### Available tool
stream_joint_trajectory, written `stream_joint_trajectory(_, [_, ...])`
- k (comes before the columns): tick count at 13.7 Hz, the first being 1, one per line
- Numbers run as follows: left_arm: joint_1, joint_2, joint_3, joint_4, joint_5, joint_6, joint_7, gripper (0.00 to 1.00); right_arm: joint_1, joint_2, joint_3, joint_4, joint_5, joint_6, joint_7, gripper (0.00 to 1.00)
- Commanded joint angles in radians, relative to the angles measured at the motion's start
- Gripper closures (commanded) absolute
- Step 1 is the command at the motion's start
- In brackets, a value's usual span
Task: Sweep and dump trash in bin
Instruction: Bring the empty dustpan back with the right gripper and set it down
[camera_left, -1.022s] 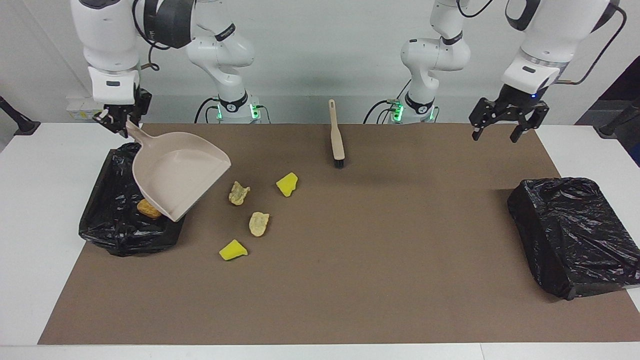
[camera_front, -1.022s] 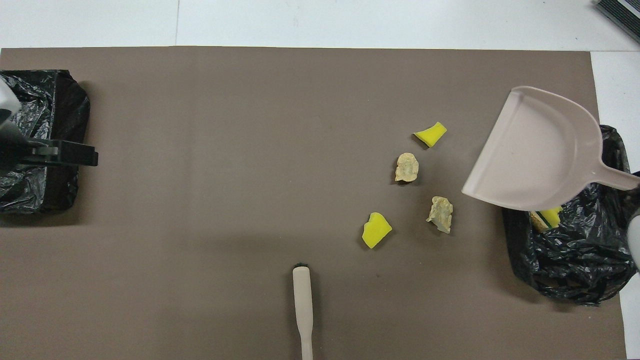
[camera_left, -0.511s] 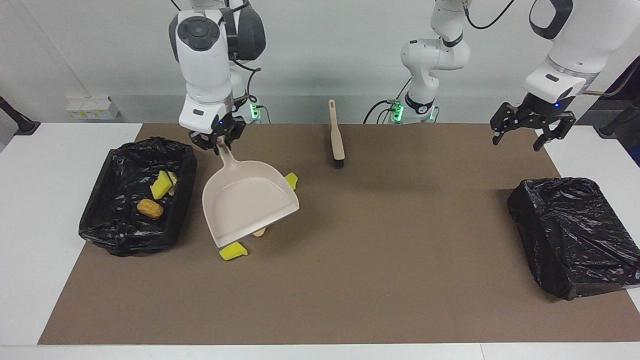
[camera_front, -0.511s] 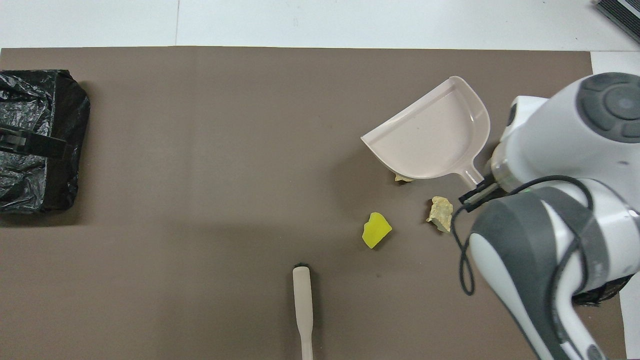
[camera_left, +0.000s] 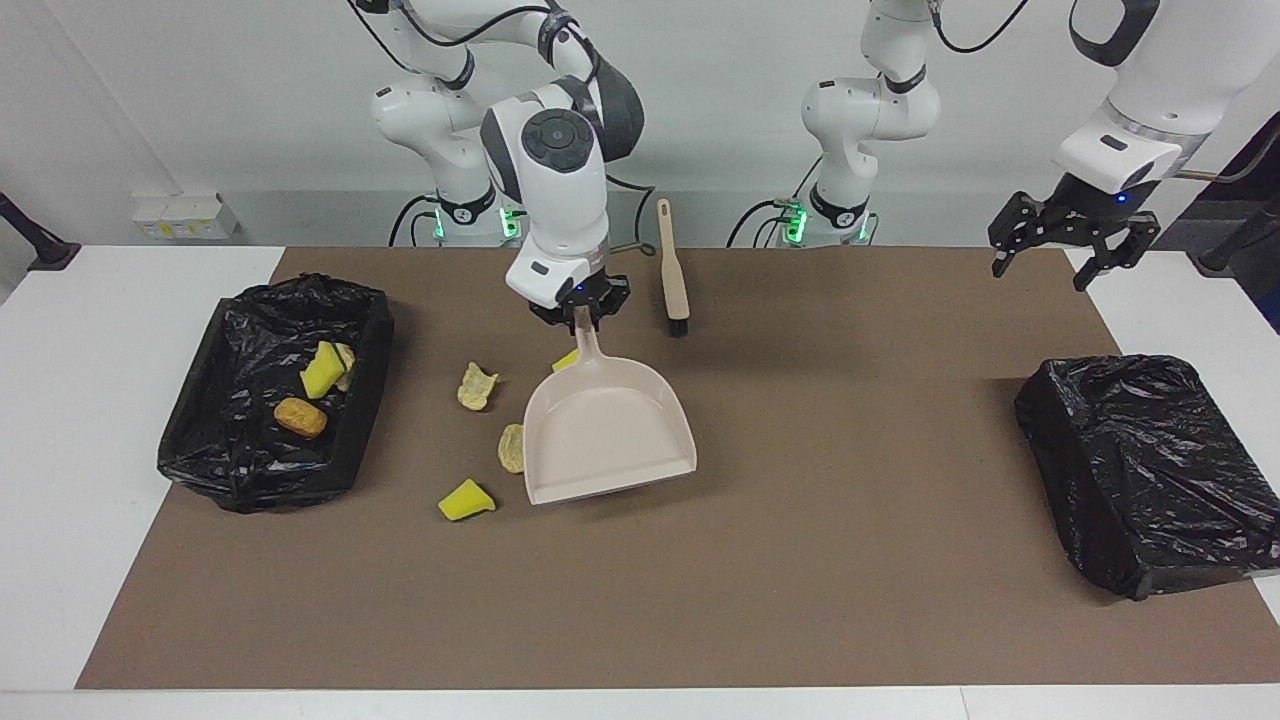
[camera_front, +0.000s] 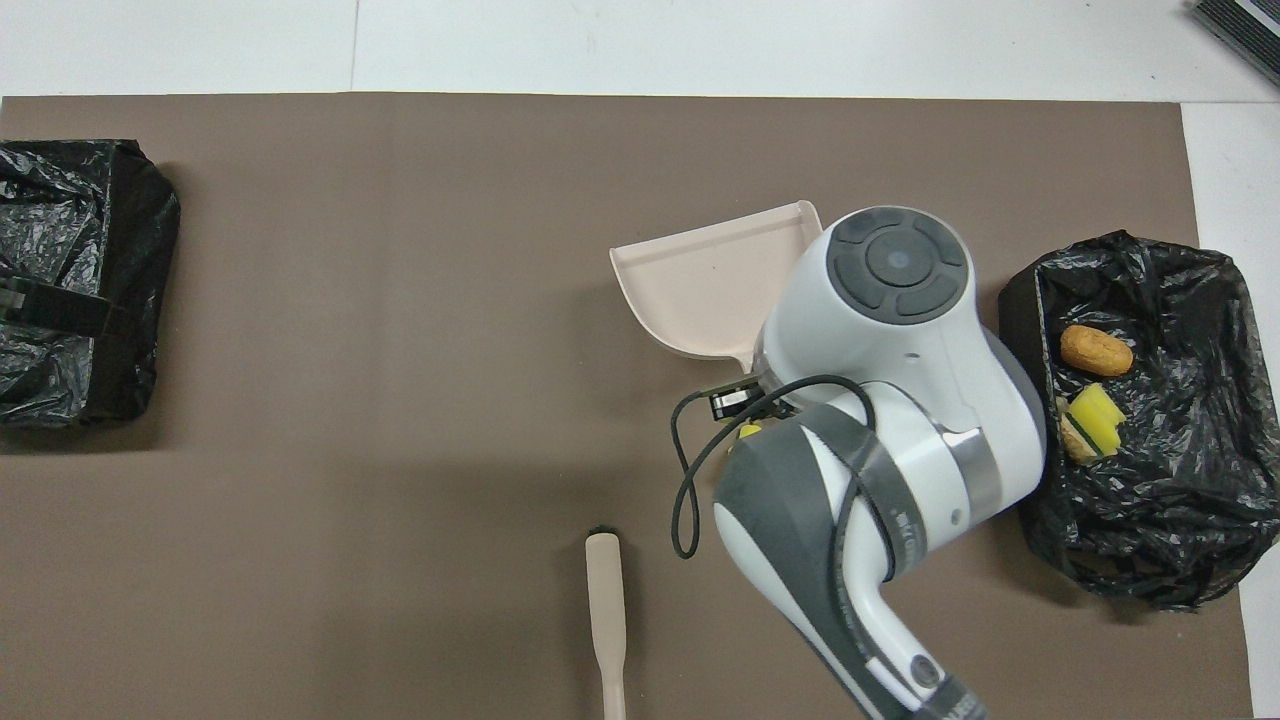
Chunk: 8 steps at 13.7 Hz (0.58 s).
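The right gripper is clamping the dustpan handle beside four scraps lying on the brown mat (three more sitting in the bin). The left gripper is hanging open, waiting, near the counter's end.

We see a white table carrying a broad brown mat. Above the table rises a plain pale wall, evenly lit.

The white table carries a brown mat — on it two black-lined bins, a brush, and loose scraps.
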Motion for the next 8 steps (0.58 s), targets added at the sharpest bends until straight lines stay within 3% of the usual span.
stream_joint_trajectory(1, [0.013, 0.01, -0.007, 0.025, 0.0, -0.028, -0.02, 0.0, 0.068, 0.072, -0.007, 0.03, 0.035, 0.07, 0.115, 1.0])
stream_joint_trajectory(6, [0.01, 0.01, -0.007, 0.03, 0.003, -0.016, -0.02, 0.0, 0.154, 0.196, -0.007, 0.056, 0.04, 0.204, 0.292, 1.0])
stream_joint_trajectory(8, [0.01, 0.008, -0.007, 0.027, 0.003, -0.016, -0.019, 0.0, 0.174, 0.204, -0.007, 0.057, 0.049, 0.231, 0.295, 1.0])
